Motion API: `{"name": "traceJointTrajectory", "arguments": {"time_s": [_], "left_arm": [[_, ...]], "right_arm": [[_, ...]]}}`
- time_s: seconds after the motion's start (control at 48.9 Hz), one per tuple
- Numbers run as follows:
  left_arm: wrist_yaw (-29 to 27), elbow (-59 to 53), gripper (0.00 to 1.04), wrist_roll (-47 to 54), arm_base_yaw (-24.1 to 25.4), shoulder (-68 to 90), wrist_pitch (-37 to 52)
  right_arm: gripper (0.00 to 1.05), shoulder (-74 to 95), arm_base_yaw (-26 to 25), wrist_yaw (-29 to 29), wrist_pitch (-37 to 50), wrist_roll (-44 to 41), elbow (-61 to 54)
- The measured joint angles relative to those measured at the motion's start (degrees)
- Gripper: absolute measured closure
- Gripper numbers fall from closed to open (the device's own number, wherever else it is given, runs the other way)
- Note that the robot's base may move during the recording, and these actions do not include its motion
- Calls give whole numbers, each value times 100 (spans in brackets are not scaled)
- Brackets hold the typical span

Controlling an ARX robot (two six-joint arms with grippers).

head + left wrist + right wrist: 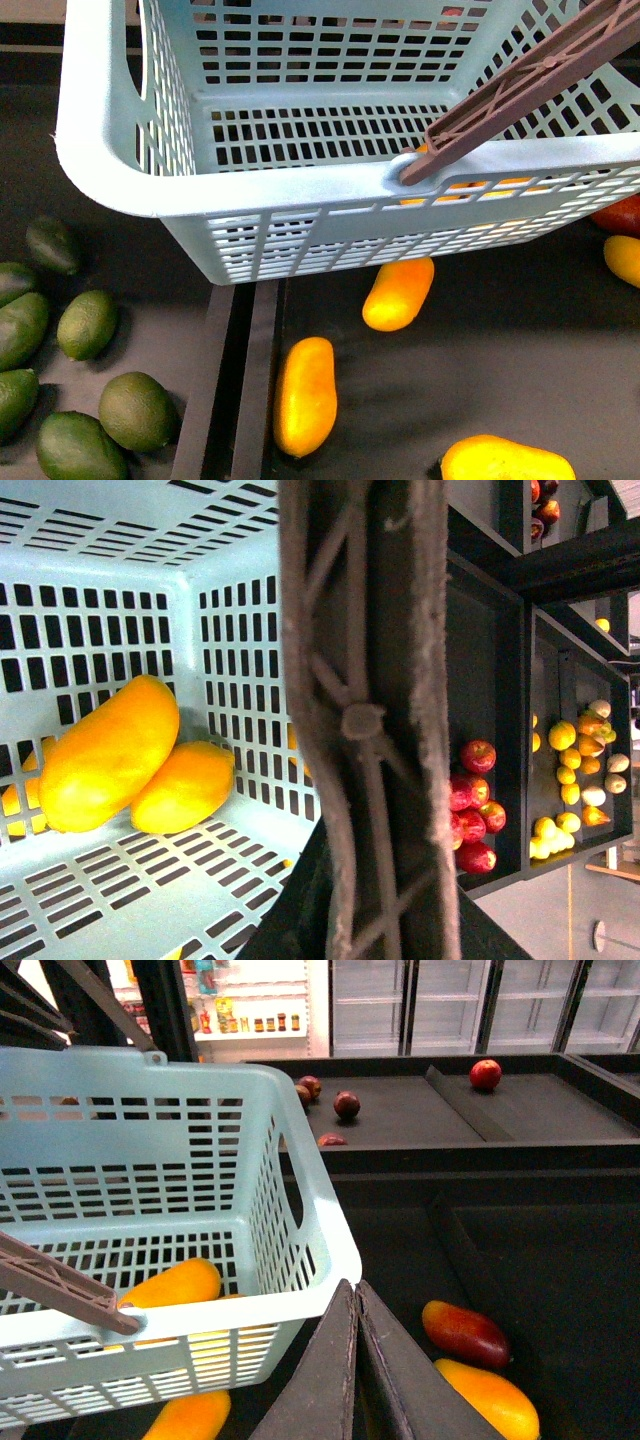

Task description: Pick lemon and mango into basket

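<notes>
Front view: The basket (pixel 300 200) fills the upper frame, its brown handle (pixel 530 85) slanting across the right. Orange-yellow shows through the slotted front wall near the handle pivot. Below it on the dark desk (pixel 480 370) lie loose orange-yellow fruits (pixel 305 395); green oval fruits (pixel 88 325) sit in the compartment to the left. Neither claw appears here.

Left wrist view: The handle (pixel 365 720) runs very close past the camera. Inside the basket (pixel 100 880) two orange-yellow fruits lie touching against the slotted wall: the longer one, taken as the mango (pixel 108 755), and the shorter, plumper one, taken as the lemon (pixel 183 787). The left claw is partly visible at the bottom, and it appears to grip the handle. Red apples (pixel 473 810) sit in a far bin.

Right wrist view: The right claw (pixel 356 1295) has its fingers pressed together with nothing between them, just beside the basket rim (pixel 330 1260).

Judgement: both target fruits appear delivered. To finish well, keep the basket level, and withdraw the right claw clear of the rim without nudging it.
</notes>
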Motion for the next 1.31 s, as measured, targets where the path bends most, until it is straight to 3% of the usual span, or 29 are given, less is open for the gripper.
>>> {"name": "traceJointTrajectory", "arguments": {"time_s": [0.123, 0.205, 0.43, 0.737, 0.942, 1.31], "left_arm": [[0, 0, 100, 0, 0, 0, 0], [0, 0, 100, 0, 0, 0, 0], [-2, 0, 100, 4, -2, 0, 0], [0, 0, 100, -4, -2, 0, 0], [-17, 0, 100, 2, -11, 4, 0], [28, 0, 100, -20, -48, 7, 0]], "right_arm": [[103, -144, 0, 0, -149, 0, 0], [103, -874, 0, 9, -1058, -2, 0], [103, -1132, 0, 2, -1172, -2, 0], [38, -1141, 0, 2, -1174, -11, 0], [9, -1141, 0, 11, -1180, -9, 0], [9, -1145, 0, 4, -1185, -11, 0]]}}
